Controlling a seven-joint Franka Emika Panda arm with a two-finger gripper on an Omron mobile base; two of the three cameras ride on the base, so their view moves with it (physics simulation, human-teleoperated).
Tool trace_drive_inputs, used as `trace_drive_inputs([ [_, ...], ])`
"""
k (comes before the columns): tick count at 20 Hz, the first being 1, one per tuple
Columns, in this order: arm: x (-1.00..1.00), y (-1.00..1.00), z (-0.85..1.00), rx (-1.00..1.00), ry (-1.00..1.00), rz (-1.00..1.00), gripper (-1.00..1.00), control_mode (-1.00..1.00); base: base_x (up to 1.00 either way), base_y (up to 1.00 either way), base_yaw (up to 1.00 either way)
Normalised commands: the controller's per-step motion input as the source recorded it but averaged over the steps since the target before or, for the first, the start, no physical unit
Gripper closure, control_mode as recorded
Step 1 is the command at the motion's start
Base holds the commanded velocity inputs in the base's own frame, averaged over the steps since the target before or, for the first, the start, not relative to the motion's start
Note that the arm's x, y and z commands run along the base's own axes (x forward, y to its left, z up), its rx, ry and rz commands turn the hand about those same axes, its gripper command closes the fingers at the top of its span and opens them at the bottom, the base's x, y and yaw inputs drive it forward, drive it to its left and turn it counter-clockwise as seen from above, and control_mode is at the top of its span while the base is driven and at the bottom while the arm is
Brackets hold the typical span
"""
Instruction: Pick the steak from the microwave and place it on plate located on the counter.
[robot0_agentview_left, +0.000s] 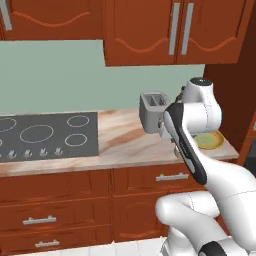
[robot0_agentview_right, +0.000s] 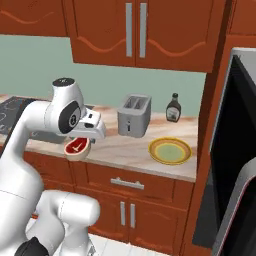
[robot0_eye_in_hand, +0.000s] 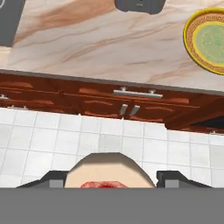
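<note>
My gripper (robot0_agentview_right: 83, 139) is shut on the steak (robot0_agentview_right: 77, 148), a red slab with a pale fat edge, and holds it over the front edge of the counter (robot0_agentview_right: 120, 150). In the hand view the steak (robot0_eye_in_hand: 109, 168) sits between the two dark fingertips (robot0_eye_in_hand: 174, 178), above the tiled floor. The empty yellow-rimmed plate (robot0_agentview_right: 170, 150) lies on the counter to the right of the gripper, near the counter's right end; it also shows as the plate (robot0_eye_in_hand: 209, 41) and the plate (robot0_agentview_left: 211, 141), partly behind my arm. The microwave (robot0_agentview_right: 234, 150) stands at the far right with its door swung open.
A grey toaster (robot0_agentview_right: 134, 116) stands behind the plate, with a dark sauce bottle (robot0_agentview_right: 173, 108) to its right. The black stovetop (robot0_agentview_left: 45, 135) lies on the left. Cabinets with silver handles (robot0_agentview_right: 127, 183) sit under the counter. The open microwave door (robot0_agentview_right: 240, 215) juts out at lower right.
</note>
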Motion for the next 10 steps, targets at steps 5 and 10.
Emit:
trace_drive_inputs([
  [5, 0.0, 0.0, 0.0, 0.0, 0.0, 0.0, 1.0, 1.0, 0.79, -0.55, -0.2],
  [10, 0.0, 0.0, 0.0, 0.0, 0.0, 0.0, 1.0, 1.0, 0.21, -0.36, -0.15],
])
